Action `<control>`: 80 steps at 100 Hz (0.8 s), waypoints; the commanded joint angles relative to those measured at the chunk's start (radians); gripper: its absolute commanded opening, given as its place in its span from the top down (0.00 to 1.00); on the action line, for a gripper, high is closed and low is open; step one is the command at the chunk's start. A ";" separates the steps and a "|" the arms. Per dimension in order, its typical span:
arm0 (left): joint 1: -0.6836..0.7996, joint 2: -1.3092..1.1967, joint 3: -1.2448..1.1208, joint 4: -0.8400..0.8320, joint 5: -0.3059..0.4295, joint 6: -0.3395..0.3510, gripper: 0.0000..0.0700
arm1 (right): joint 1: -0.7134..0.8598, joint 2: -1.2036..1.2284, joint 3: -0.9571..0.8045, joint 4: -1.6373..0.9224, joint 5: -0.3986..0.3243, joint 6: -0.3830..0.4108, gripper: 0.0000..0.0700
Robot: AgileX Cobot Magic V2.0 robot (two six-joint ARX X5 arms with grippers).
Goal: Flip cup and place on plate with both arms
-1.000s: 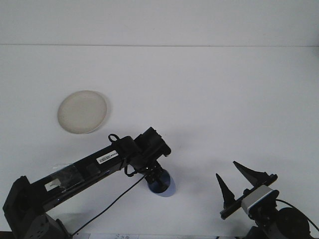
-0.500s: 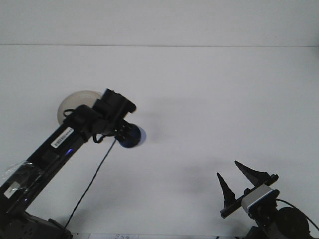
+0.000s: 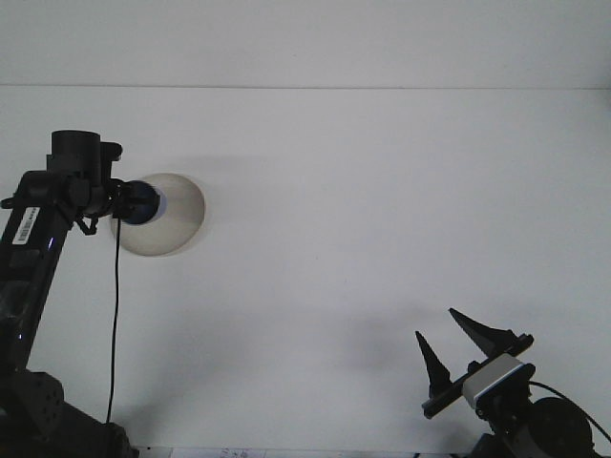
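Observation:
A dark blue cup (image 3: pixel 143 202) is held in my left gripper (image 3: pixel 129 202), which is shut on it at the upper left. The cup hangs over the left part of the round pale plate (image 3: pixel 177 218); I cannot tell whether it touches the plate. My left arm rises steeply from the bottom left corner. My right gripper (image 3: pixel 453 345) sits at the bottom right, open, its two black fingers pointing up with nothing between them.
The white table (image 3: pixel 363 210) spreads across the view, with its far edge meeting a white wall near the top. A black cable (image 3: pixel 115 315) hangs down from the left wrist.
My left arm has carried the blue cup from the table's front middle up and left, over the plate. The right gripper has not moved.

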 commanded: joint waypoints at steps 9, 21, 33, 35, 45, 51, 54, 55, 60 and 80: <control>0.029 0.085 0.018 0.017 0.001 -0.014 0.99 | 0.009 0.000 0.007 0.009 0.002 0.017 0.39; 0.033 0.140 0.018 0.017 0.010 -0.015 0.99 | 0.009 0.000 0.007 0.008 0.002 0.018 0.39; 0.032 0.182 0.018 0.022 0.026 -0.015 0.99 | 0.009 0.000 0.007 0.008 0.002 0.018 0.39; 0.032 0.188 0.018 0.022 0.034 -0.015 0.99 | 0.009 0.000 0.007 0.008 0.002 0.018 0.39; 0.032 0.216 0.018 0.015 0.049 -0.015 0.99 | 0.009 0.000 0.007 0.008 0.002 0.018 0.39; 0.032 0.230 0.018 0.016 0.049 -0.019 0.99 | 0.009 0.000 0.007 0.008 0.002 0.019 0.39; 0.032 0.235 0.018 0.017 0.049 -0.021 0.98 | 0.009 0.000 0.007 0.008 0.002 0.021 0.39; 0.032 0.236 0.018 0.018 0.049 -0.021 0.98 | 0.009 0.000 0.007 0.008 0.002 0.021 0.39; 0.032 0.239 0.018 0.022 0.049 -0.029 0.97 | 0.009 0.000 0.007 0.008 0.002 0.021 0.39; 0.032 0.236 0.046 0.060 0.049 -0.070 0.33 | 0.009 0.000 0.007 0.008 0.002 0.021 0.39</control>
